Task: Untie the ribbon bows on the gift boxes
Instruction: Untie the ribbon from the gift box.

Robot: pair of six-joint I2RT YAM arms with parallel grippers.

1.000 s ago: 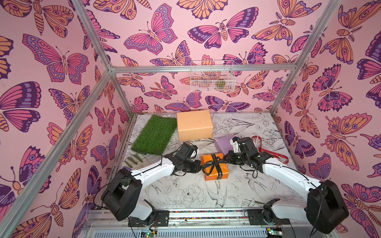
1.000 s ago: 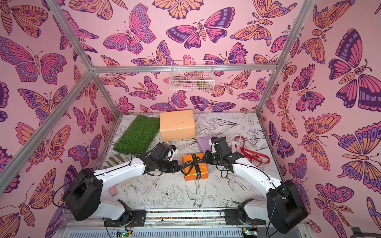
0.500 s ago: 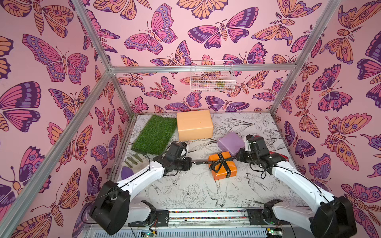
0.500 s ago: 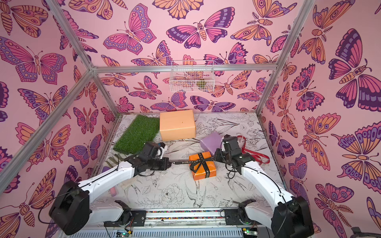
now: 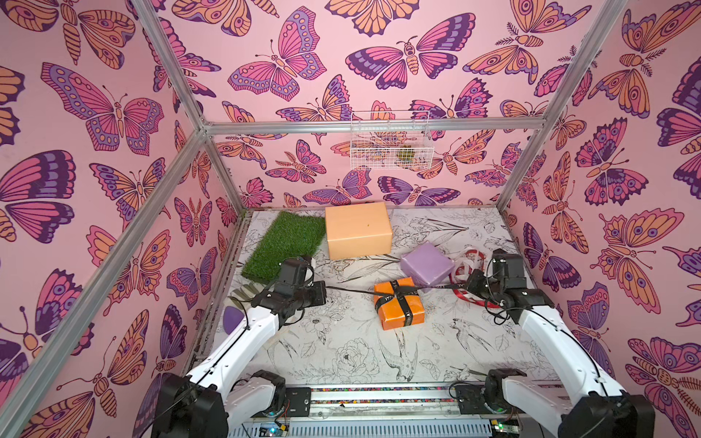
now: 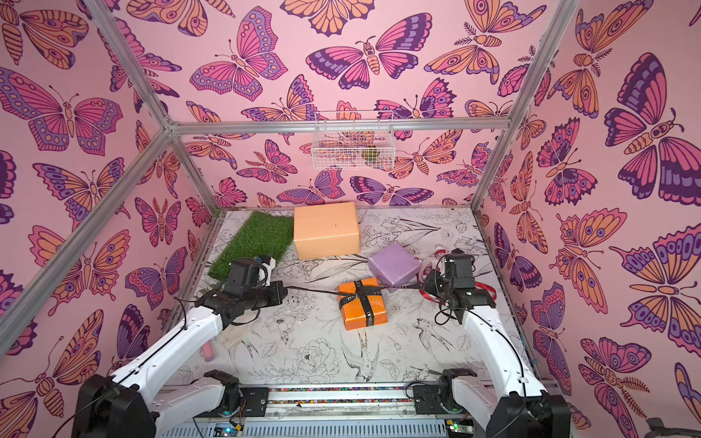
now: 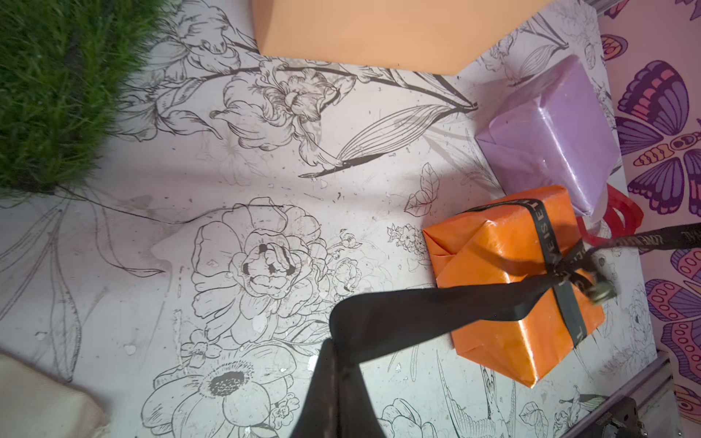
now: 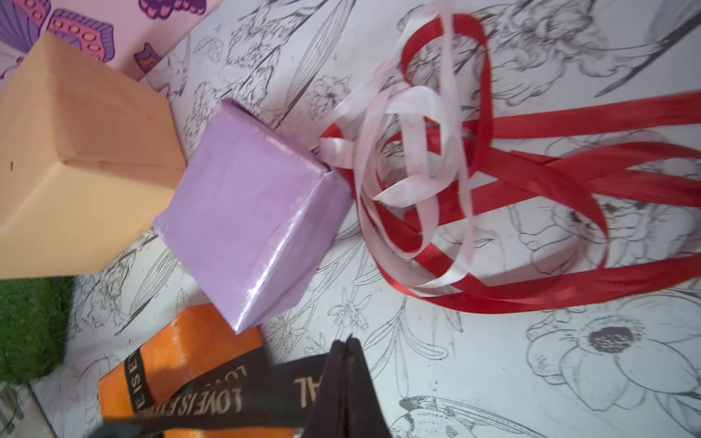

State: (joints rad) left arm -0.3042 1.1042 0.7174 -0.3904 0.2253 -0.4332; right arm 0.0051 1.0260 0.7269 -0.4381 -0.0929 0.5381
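Glossy paper orange box, satin blk ribbon

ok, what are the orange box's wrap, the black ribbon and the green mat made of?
Orange box: glossy wrapping paper, judging by the sharp folded creases and bright sheen.
Black ribbon: looks like satin-type fabric, a thin flat band with a soft sheen and pale printed lettering.
Green mat: artificial turf, probably plastic, with dense upright blades.

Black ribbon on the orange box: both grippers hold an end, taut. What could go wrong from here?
The knot in the black ribbon on the orange box looks crossed; pulling harder may tighten it.
The box could slide or tip into the lilac box beside it.
The right gripper sits by the loose red ribbon and might snag it.
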